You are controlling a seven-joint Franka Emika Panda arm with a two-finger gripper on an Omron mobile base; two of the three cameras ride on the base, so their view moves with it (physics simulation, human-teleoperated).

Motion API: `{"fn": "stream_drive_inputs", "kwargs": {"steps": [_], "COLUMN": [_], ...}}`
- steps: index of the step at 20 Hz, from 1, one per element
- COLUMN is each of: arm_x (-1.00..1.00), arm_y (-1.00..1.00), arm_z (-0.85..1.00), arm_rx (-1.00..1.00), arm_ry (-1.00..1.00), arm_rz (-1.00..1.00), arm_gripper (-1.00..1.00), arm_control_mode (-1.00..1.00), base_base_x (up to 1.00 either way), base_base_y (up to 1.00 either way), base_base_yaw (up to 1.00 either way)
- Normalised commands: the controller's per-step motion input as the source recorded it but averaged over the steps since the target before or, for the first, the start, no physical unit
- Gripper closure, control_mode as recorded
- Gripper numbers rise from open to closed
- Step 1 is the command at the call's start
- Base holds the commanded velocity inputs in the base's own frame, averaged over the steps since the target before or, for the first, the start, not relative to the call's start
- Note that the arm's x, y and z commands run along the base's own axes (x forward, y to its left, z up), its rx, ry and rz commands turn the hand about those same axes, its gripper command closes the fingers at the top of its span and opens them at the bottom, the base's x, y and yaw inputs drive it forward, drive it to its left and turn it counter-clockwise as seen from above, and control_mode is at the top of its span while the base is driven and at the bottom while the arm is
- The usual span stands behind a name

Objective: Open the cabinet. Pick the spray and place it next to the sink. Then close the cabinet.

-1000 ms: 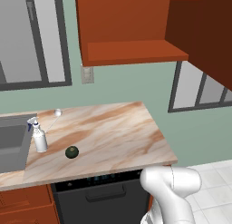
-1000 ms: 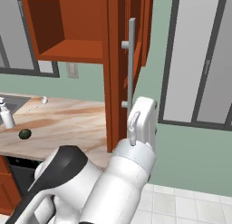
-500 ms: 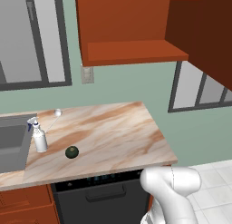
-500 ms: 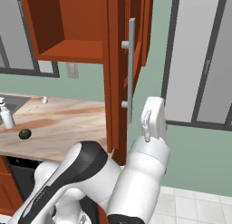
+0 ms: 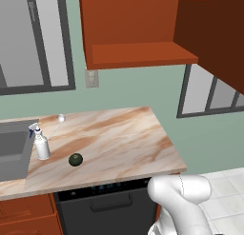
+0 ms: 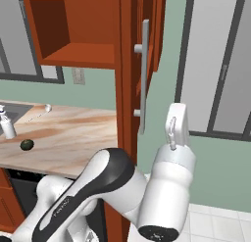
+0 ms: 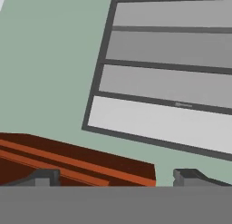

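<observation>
With the spray [image 5: 42, 145] already beside the sink [image 5: 12, 151] at 9 o'clock on the counter [image 5: 119, 143], the gripper [image 7: 115, 175], jaws apart and empty near the open cabinet [image 6: 128, 64] door's handle [image 6: 144, 74], could push at 1 bad angle and slip off.

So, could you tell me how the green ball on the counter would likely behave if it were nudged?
The ball looks round and rests freely on the flat counter, so it would probably roll rather than slide. It sits close to the spray, so a push leftward might knock that narrow upright bottle over. It seems small, so likely light.
</observation>
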Motion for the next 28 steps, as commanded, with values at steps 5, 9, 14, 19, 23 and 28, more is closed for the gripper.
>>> {"fn": "stream_drive_inputs", "kwargs": {"steps": [5,9,14,19,23,28], "arm_x": [0.10,0.10,0.04,0.00,0.00,0.00], "arm_y": [-0.11,-0.04,0.00,0.00,0.02,0.07], "arm_z": [0.00,0.00,0.00,0.00,0.00,0.00], "arm_rx": [0.00,0.00,0.00,0.00,0.00,0.00], "arm_ry": [0.05,0.07,0.06,0.03,0.02,0.01], "arm_rz": [0.03,0.00,0.01,0.03,0.04,0.07], "arm_gripper": [-1.00,-1.00,-1.00,-1.00,-1.00,-1.00], "arm_control_mode": [-1.00,-1.00,-1.00,-1.00,-1.00,-1.00], "base_base_x": [0.00,0.00,0.00,0.00,0.00,0.00], "base_base_y": [0.00,0.00,0.00,0.00,0.00,0.00], "base_base_yaw": [0.00,0.00,0.00,0.00,0.00,0.00]}}
